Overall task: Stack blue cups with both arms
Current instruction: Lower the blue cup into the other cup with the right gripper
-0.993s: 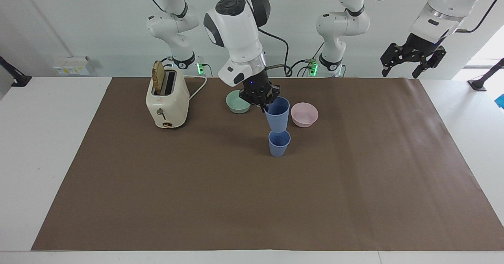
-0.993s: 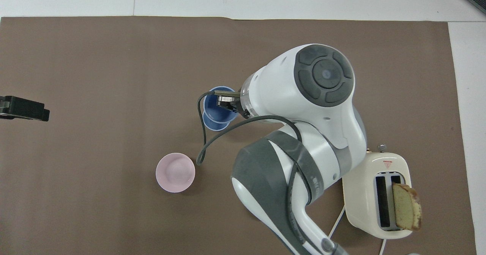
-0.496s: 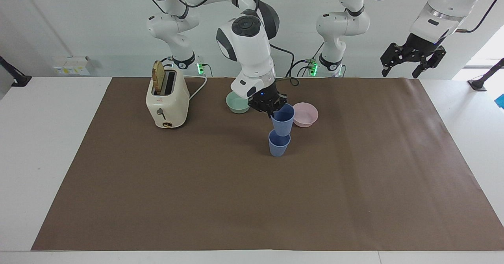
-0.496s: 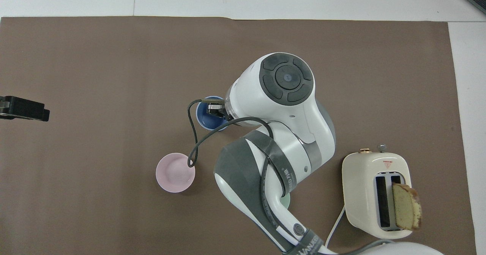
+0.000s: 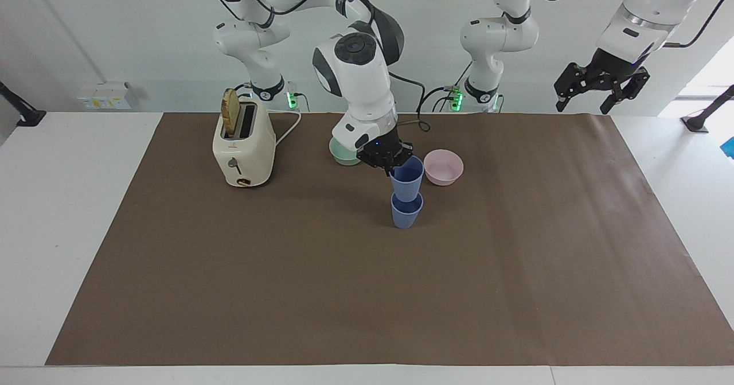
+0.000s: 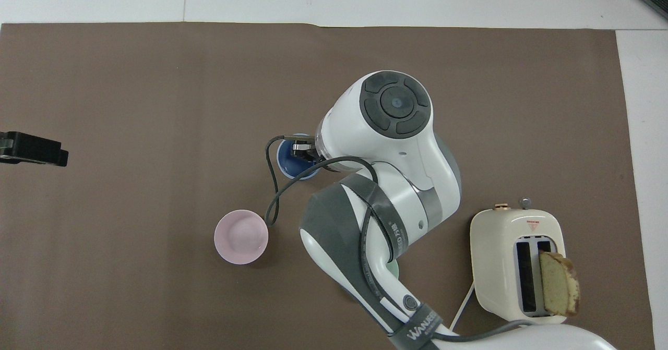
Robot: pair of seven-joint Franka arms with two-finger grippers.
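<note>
One blue cup (image 5: 406, 214) stands upright on the brown mat near the middle of the table. My right gripper (image 5: 394, 168) is shut on the rim of the second blue cup (image 5: 408, 182) and holds it upright directly over the first, its base inside the lower cup's mouth. In the overhead view the cups (image 6: 291, 166) show as one blue disc partly covered by the right arm, with the right gripper (image 6: 301, 149) at its rim. My left gripper (image 5: 601, 89) hangs open and empty, raised over the left arm's end of the table; its tip shows in the overhead view (image 6: 32, 149).
A pink bowl (image 5: 443, 167) (image 6: 241, 236) and a mint-green bowl (image 5: 342, 152) sit nearer to the robots than the cups. A cream toaster (image 5: 243, 147) (image 6: 516, 264) with a bread slice stands toward the right arm's end. A brown mat (image 5: 367, 293) covers the table.
My right gripper has come down with the held blue cup, from above the standing cup until its base is inside the standing cup's mouth. The left arm has not moved.
</note>
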